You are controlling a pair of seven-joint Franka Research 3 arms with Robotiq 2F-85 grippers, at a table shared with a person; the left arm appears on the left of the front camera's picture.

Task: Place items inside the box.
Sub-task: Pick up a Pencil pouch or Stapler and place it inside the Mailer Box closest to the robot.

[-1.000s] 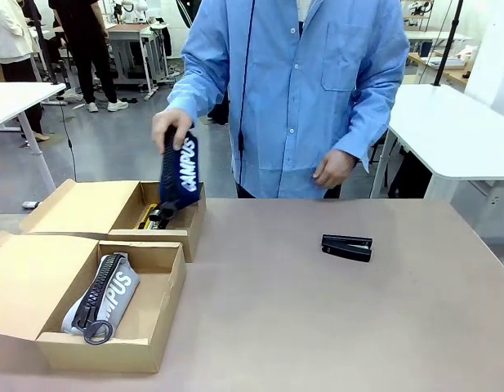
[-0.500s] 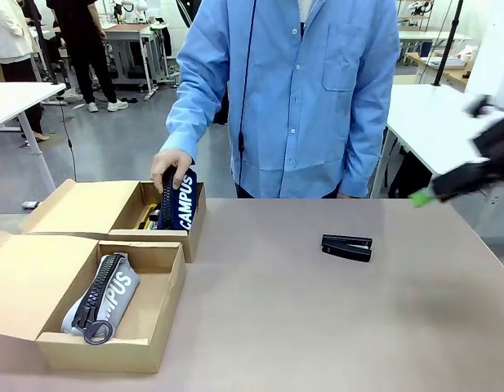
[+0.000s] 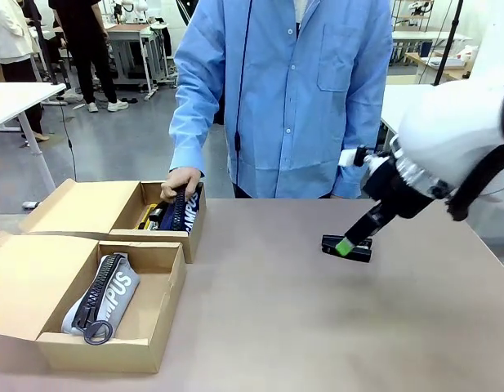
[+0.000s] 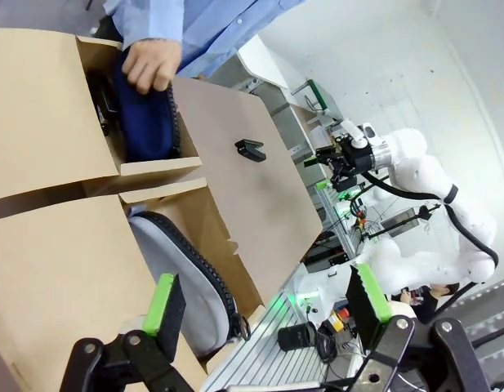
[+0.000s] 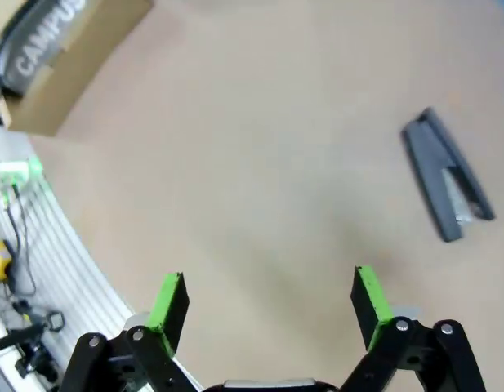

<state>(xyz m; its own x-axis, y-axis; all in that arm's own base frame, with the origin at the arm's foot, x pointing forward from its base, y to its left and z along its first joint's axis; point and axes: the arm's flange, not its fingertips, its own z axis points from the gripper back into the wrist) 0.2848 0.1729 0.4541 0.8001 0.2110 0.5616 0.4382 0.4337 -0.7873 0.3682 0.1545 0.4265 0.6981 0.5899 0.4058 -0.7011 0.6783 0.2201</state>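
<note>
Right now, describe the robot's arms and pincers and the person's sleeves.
The right arm is a white, rounded shell with a black cable looping beside its black wrist. Both the right pincer and the left pincer have black linkages tipped with green pads. The person wears long light-blue shirt sleeves.

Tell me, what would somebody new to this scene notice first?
Probably the white right arm reaching in from the right, with the right robot hand open close to the black stapler on the table. Next, the person in the blue shirt at the far side, whose own hand presses the navy CAMPUS pouch into the far box. A grey pouch lies in the near box.
</note>
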